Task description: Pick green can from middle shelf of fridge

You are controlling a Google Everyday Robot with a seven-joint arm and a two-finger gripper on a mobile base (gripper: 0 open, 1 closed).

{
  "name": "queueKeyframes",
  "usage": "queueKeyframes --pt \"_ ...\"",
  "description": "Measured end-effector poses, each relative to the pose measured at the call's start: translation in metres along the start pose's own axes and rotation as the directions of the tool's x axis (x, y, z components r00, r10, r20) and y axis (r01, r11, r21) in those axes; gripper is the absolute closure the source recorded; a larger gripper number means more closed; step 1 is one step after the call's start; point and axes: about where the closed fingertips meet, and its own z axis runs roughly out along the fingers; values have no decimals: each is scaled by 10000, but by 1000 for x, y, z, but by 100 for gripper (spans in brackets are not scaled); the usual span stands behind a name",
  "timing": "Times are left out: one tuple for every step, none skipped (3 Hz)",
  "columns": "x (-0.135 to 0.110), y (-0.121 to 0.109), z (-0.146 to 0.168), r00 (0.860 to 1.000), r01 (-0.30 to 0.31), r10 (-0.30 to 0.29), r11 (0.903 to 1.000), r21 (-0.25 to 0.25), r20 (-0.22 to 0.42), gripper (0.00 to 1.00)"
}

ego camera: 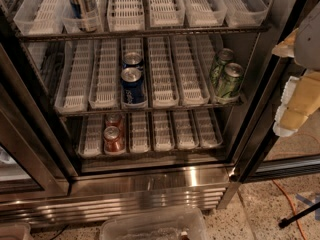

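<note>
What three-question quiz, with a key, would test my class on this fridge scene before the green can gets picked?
1. True or false: the green cans stand in the rightmost lane of the middle shelf.
2. What sits on the shelf below it? A bottles; B red cans; C cartons.
3. Where is the gripper relative to the fridge?

Key: 1 true. 2 B. 3 outside the fridge, to its right, roughly level with the middle shelf and not touching any can.
</note>
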Motion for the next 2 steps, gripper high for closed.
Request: queueKeyframes --pt "-1 -1 0 10000 -1 1 10000 87 -6 0" --pt "-6 1 9 9997 -80 75 9998 188 221 0"
